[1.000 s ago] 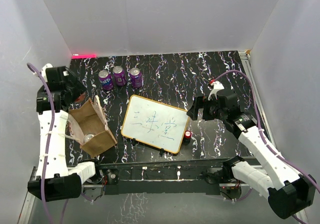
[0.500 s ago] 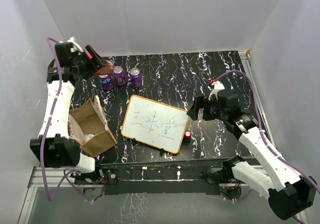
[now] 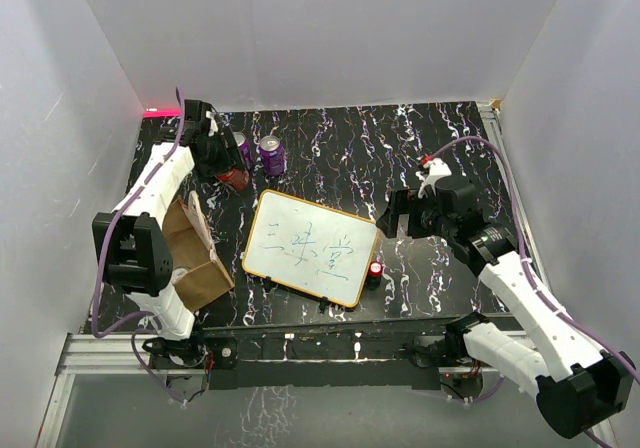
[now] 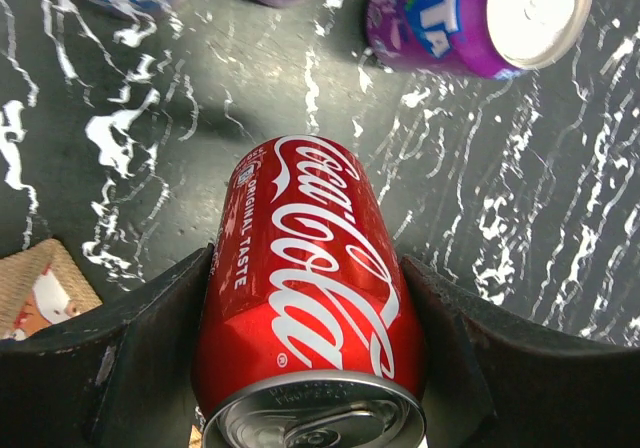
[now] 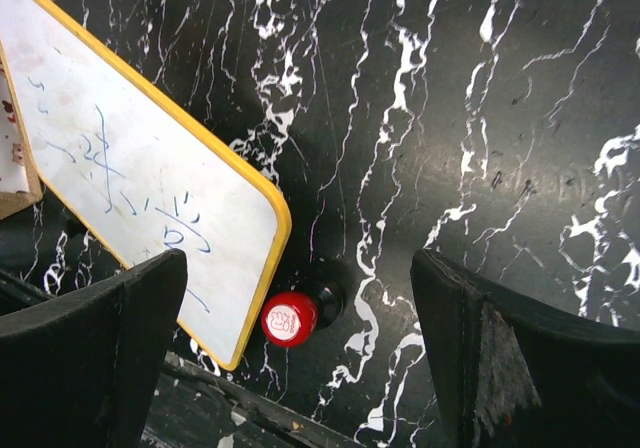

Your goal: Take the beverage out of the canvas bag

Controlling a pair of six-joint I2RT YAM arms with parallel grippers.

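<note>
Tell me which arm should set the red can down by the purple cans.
Left. The left fingers grip the red Coca-Cola can right beside the purple cans. The right fingers are open and empty, far across the table by the whiteboard.

Plain white walls (image 3: 330, 38) box in the bench (image 3: 340, 148) on three sides. Bench top's black with white marble veins

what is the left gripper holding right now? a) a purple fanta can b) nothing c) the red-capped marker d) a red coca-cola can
d: the left wrist view shows the red coca-cola can clamped in the left gripper, while the purple cans stand free beyond it.
</note>
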